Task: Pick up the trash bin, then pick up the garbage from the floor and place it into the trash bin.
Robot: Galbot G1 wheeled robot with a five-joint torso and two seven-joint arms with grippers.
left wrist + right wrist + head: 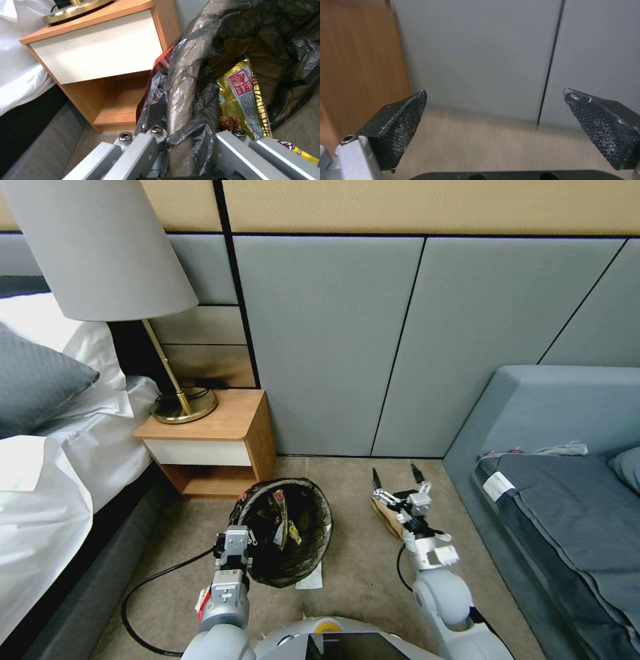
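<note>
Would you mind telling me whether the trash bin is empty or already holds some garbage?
Not empty: the trash bin held by the left gripper contains snack wrappers.

From the head we look forward and down over both arms at the carpet [360, 580], the nightstand [220, 437] and the grey wall panels [333, 347]. Our left wrist camera sits very close behind the left tool [186, 150], facing along it at the trash bin [186, 75] rim and the nightstand [96, 52] beyond (also seen from the head). Our right wrist camera looks low past the right tool [493, 127] toward the wall panels [480, 50], near the floor [486, 147].
</note>
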